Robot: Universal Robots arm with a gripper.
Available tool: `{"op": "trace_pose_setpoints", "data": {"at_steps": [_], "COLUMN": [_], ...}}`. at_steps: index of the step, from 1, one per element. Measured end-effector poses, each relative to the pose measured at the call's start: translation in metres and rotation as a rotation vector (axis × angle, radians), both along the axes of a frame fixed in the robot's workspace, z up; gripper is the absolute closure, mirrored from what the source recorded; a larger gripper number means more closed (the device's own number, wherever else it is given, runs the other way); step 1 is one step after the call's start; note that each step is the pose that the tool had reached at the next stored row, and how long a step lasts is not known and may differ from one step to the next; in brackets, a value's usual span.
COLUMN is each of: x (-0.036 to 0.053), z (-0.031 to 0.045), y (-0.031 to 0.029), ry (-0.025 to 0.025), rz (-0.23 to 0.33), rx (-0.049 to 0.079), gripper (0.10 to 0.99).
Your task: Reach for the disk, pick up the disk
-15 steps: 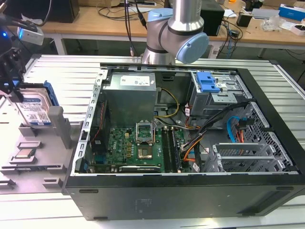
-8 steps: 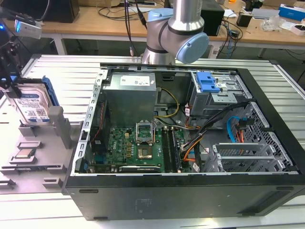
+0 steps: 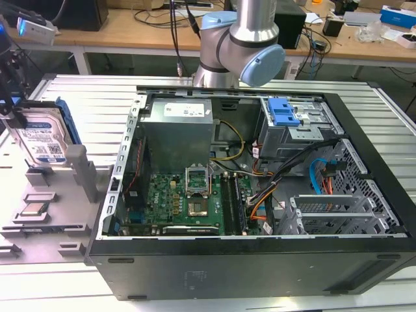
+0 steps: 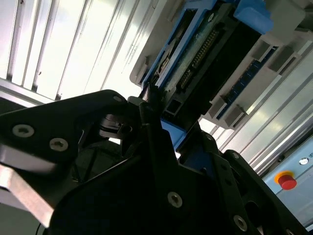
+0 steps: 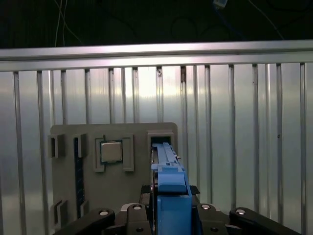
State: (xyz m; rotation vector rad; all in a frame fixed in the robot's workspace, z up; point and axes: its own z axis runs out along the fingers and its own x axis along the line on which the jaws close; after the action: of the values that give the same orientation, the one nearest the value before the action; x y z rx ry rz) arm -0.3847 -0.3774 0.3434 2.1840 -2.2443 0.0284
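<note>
At the exterior view's left, the disk (image 3: pixel 40 142), a flat rectangular silver hard drive with a white-and-blue label and a blue plastic bracket, was seen upright on edge at a grey plastic fixture (image 3: pixel 81 172). Its upper edge was clamped by the black gripper (image 3: pixel 14 117). A small square silver chip (image 5: pixel 111 152) was seated in the fixture just beside the disk's slot.

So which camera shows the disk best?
The exterior view: the disk stands upright with its label facing the camera. The first wrist view shows its blue edge; the second wrist view its connector end.
</note>
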Motion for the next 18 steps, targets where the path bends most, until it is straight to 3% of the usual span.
{"op": "trace_pose_setpoints", "data": {"at_steps": [13,18], "x": [0.0008,0.0012], "z": [0.0083,0.0194], "y": [0.0001,0.0002], "ry": [0.0002,0.0], "rz": [0.0,0.0], "rx": [0.0,0.0], "gripper": [0.718,0.718]}}
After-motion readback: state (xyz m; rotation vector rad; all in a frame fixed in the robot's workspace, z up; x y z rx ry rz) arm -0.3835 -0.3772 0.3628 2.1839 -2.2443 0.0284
